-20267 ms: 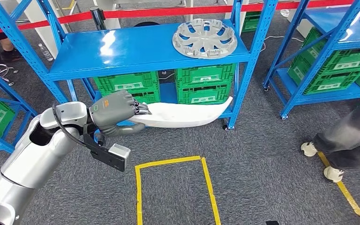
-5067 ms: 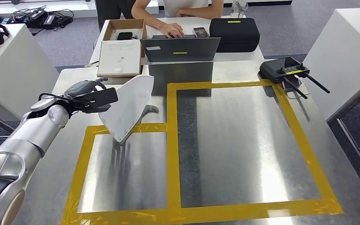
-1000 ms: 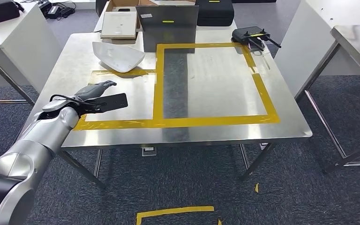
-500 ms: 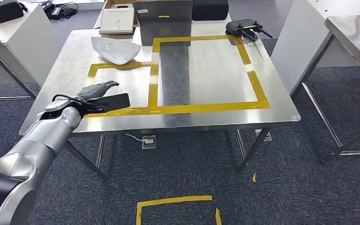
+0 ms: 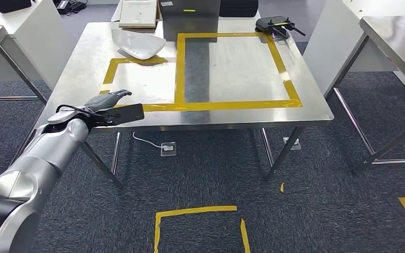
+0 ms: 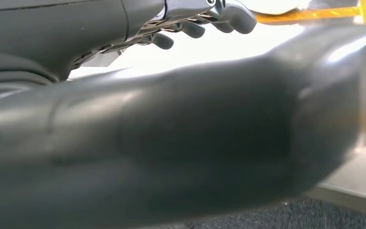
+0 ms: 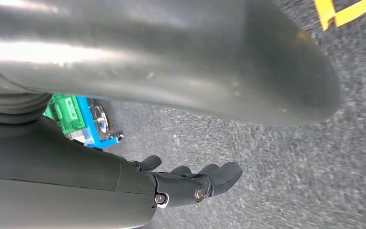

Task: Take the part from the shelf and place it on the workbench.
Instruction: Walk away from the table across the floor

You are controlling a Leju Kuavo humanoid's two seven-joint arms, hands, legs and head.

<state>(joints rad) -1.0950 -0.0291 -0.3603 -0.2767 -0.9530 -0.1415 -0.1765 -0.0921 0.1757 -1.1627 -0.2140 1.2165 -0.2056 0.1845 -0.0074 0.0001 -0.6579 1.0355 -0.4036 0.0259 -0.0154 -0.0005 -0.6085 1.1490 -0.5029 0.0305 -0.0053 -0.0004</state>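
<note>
On the dark grey carpet [image 5: 200, 174] stands the stainless steel workbench [image 5: 316, 108], its top marked with yellow tape rectangles [image 5: 290, 95]. More yellow tape [image 5: 198, 211] marks the floor in front of it. A second steel table [image 5: 395, 31] stands to the right, a white one [image 5: 16, 21] to the left. At the workbench's far edge sit an open cardboard box [image 5: 138, 13], contents unclear, a laptop [image 5: 190, 8], a black case [image 5: 238, 6] and a black controller [image 5: 275, 23].

The white part [image 5: 138, 43] lies near the far-left corner, long axis running roughly left-right, tapered end toward the left edge.

The left hand [image 5: 105, 100] hovers at the near-left corner, fingers extended and apart, holding nothing. The right hand [image 7: 190, 183] hangs over the carpet, empty, fingers loosely spread.
</note>
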